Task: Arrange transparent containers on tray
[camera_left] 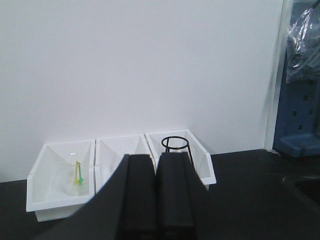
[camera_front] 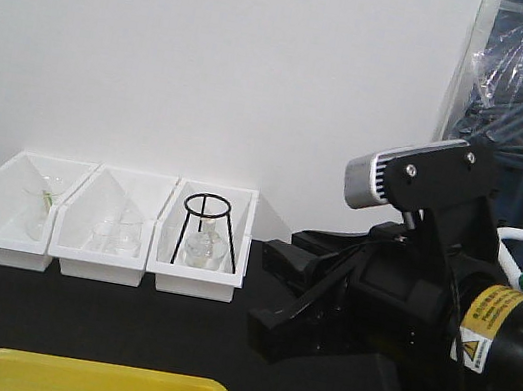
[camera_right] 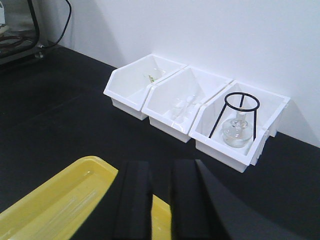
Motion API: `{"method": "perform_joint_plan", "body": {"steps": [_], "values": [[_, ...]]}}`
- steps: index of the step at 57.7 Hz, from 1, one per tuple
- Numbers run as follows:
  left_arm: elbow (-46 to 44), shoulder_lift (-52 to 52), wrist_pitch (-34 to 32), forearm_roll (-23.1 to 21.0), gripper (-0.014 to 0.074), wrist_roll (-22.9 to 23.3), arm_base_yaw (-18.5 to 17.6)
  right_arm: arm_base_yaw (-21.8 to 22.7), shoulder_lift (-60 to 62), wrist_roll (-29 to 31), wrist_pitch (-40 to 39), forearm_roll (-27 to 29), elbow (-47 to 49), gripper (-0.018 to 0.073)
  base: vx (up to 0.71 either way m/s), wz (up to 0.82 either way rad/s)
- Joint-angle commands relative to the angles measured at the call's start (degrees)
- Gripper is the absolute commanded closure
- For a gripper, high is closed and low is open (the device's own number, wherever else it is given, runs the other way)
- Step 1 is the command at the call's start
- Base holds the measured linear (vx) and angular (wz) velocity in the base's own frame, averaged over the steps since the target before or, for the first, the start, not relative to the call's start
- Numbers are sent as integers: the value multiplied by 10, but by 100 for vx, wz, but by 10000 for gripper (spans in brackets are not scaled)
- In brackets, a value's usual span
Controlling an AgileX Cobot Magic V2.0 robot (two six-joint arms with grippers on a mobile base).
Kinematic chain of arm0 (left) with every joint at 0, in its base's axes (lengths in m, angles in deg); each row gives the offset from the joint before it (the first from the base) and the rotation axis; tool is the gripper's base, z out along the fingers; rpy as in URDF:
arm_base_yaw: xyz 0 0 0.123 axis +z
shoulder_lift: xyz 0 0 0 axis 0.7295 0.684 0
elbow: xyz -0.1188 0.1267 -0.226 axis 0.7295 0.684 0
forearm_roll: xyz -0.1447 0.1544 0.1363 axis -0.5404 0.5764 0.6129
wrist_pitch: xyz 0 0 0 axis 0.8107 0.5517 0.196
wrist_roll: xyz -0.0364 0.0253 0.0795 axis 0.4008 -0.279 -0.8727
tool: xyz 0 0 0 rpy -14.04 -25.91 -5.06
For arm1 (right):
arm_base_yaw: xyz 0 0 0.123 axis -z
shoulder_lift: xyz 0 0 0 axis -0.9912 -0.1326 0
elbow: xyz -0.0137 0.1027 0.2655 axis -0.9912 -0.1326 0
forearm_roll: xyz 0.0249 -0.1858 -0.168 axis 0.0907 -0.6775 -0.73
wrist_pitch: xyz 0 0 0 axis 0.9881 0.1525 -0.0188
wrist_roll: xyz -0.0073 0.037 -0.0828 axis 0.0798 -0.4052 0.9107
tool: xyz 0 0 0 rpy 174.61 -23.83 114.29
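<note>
Right tool point(camera_right: 159, 200) at bottom centre of its wrist view: narrow gap between fingers, nothing held; left tool point(camera_left: 156, 200) closed, empty. Yellow tray point(camera_right: 45, 210) lower left on the black tabletop point(camera_right: 60, 125), apparently empty. Clear containers likely light, slick, brittle glass; grip mid-length, gently. White bins point(camera_right: 195, 110) behind hold flasks.

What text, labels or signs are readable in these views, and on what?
Yellow label on the arm: lines of black print, too small and blurred to read.
Warning triangle below that label: a hazard sign; its symbol can't be made out.
White bins, yellow tray, wall: no text visible.
Left and right wrist views: no text.
</note>
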Motion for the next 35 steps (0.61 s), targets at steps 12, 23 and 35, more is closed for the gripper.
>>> {"method": "perform_joint_plan", "body": {"steps": [12, 23, 35], "values": [[-18, 1, -45, 1, 604, -2, 2, 2, 14, 4, -45, -9, 16, 376, 0, 0], [-15, 1, -40, 1, 605, -3, 2, 2, 14, 4, -45, -9, 16, 376, 0, 0], [74, -80, -43, 30, 603, -3, 2, 2, 14, 4, -45, -9, 16, 376, 0, 0]]}}
